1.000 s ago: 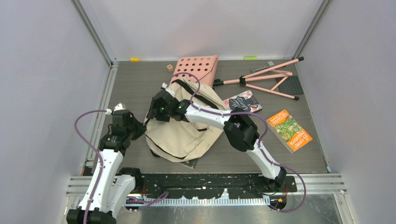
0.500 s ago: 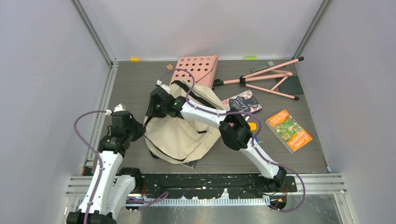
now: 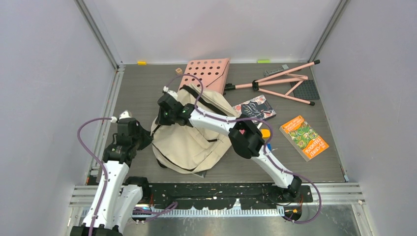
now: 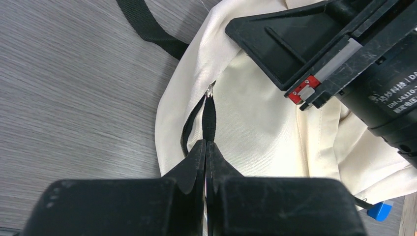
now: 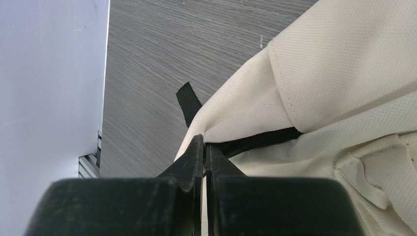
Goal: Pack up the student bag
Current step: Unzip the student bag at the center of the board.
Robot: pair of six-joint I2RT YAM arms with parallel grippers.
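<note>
The student bag [image 3: 189, 142] is seen slumped on the table [image 3: 137, 93], left of centre and towards the near edge, with its left side pinched from two directions. The left gripper [image 4: 206, 145] is clamped shut on the black zip pull [image 4: 209, 118]. The right gripper [image 5: 204, 143] is closed on the bag's cream fabric at a black-trimmed seam, and the right arm [image 3: 231, 128] is stretched across the bag from the right. Bare tabletop is left to the left and far left of the bag. A pink perforated board [image 3: 209, 73] lies just beyond the bag's far end. A dark book [image 3: 255, 107] is set just beside the bag on the right, an orange book [image 3: 305, 136] farther right, and a folded pink stand [image 3: 280, 81] at the far right. The grey wood-grain surface is enclosed by pale walls [image 3: 49, 73].
</note>
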